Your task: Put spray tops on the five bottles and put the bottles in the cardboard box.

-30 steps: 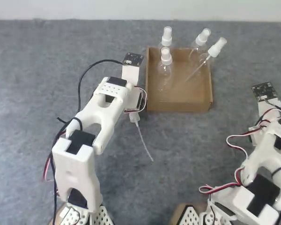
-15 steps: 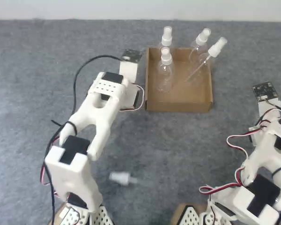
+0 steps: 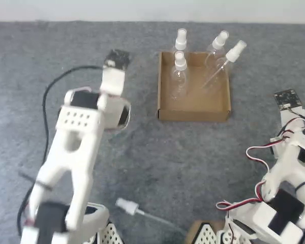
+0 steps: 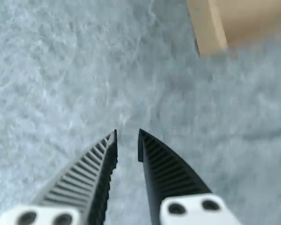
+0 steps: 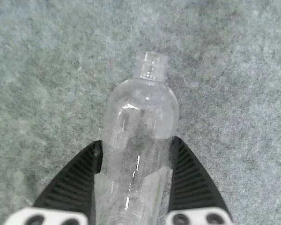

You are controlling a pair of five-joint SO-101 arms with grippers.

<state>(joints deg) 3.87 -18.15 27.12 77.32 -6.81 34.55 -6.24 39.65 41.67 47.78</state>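
A clear bottle (image 5: 139, 117) with a bare neck lies along the grey carpet, and my right gripper (image 5: 136, 143) is shut on its body. My left gripper (image 4: 127, 135) hangs over bare carpet, its fingers a narrow gap apart with nothing between them. A corner of the cardboard box (image 4: 210, 28) lies just beyond it. A loose white spray top (image 3: 129, 207) with its long tube lies on the carpet at the front, beside the left arm's base. The cardboard box (image 3: 194, 113) at the back holds several capped bottles, one of them (image 3: 179, 76) upright at its left.
The left arm (image 3: 79, 137) stands left of the box, its cable looping out to the left. The right arm (image 3: 290, 168) is folded low at the right edge. Open grey carpet lies between the two arms in front of the box.
The spray top has left my left gripper and landed on the carpet at the front. The left arm has swung left, away from the box. The right arm has kept still.
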